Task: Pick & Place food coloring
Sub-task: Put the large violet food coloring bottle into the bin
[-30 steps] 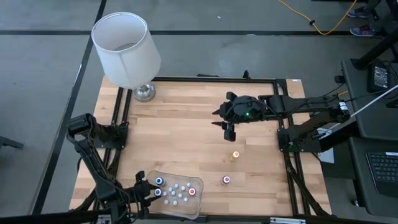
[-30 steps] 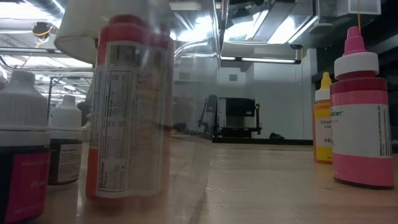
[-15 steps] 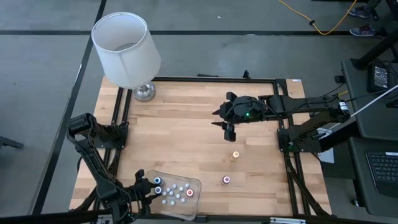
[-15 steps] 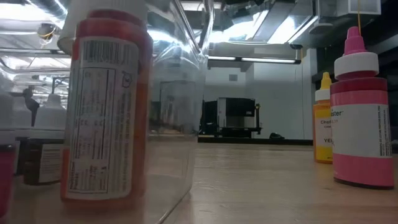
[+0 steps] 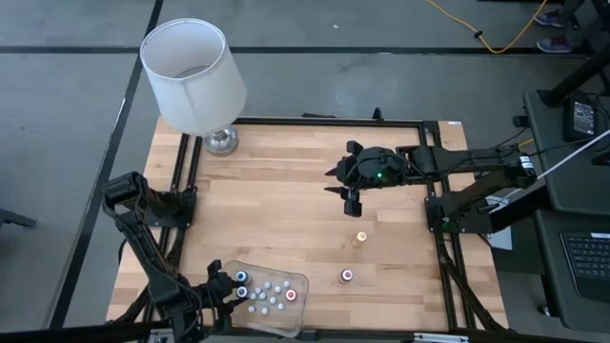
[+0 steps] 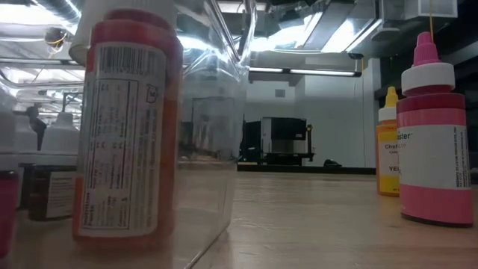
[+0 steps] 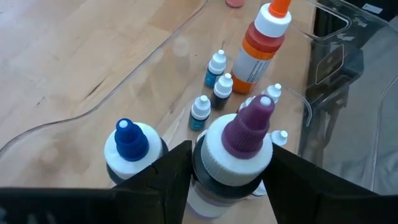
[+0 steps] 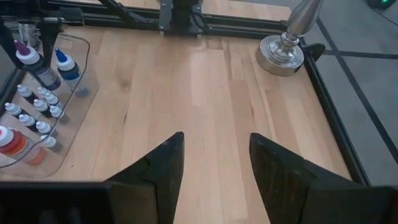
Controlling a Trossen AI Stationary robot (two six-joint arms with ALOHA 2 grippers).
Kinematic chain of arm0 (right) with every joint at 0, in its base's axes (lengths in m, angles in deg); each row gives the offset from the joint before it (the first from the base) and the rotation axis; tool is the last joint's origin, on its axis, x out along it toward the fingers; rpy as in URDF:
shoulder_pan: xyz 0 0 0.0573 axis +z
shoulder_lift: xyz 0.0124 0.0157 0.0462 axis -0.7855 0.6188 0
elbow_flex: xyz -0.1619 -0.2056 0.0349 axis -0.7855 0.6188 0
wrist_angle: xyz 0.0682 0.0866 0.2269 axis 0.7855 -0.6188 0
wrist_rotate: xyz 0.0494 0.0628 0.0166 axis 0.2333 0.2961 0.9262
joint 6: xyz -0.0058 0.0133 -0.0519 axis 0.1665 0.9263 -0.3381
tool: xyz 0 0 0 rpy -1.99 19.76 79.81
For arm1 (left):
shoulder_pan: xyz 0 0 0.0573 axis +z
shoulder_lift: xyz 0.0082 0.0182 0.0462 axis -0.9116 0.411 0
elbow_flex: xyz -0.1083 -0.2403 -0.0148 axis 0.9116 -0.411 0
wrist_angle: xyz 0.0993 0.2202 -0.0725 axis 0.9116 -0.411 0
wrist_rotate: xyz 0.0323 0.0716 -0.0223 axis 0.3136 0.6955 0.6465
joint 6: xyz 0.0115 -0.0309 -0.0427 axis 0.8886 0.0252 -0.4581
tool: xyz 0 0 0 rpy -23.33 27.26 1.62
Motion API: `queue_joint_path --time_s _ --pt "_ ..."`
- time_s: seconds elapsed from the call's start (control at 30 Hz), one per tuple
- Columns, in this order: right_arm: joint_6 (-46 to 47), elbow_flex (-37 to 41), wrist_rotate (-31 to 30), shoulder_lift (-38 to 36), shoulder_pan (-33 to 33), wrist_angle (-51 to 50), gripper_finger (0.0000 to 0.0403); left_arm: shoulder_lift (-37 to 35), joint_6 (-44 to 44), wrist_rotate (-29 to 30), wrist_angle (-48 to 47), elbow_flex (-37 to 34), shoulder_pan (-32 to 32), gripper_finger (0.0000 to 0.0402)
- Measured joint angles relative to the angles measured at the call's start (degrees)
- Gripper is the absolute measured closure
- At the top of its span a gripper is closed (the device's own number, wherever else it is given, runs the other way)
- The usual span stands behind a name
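Left gripper [image 7: 231,180] straddles a purple-capped bottle [image 7: 239,134] inside the clear tray [image 5: 297,282], apparently placing it; whether gripped, unclear. Right gripper [image 5: 350,202] waits beyond the tray, jaws apart.

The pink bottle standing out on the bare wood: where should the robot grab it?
By the round body of the pink bottle, below its white collar, coming straight down from above. It stands upright, with the yellow bottle well apart, and its tapered tip looks too narrow to hold firmly.
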State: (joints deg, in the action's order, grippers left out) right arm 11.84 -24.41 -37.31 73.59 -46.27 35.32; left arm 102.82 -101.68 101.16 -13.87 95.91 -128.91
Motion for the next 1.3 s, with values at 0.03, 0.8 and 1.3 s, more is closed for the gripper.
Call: queue_joint_path --time_s 0.03,0.8,1.3 --pt "0.0 0.0 0.0 0.0 0.0 0.0 0.0221 -0.1 -0.1 -0.2 0.0 0.0 0.0 0.0223" --pt "0.0 0.0 0.0 0.0 0.0 0.0 0.0221 -0.4 1.9 -5.7 -1.3 1.5 1.1 0.0221" --pt "-0.1 0.0 0.0 0.0 0.0 0.0 0.0221 -0.6 -0.4 -8.7 -4.9 1.7 1.2 0.0221"
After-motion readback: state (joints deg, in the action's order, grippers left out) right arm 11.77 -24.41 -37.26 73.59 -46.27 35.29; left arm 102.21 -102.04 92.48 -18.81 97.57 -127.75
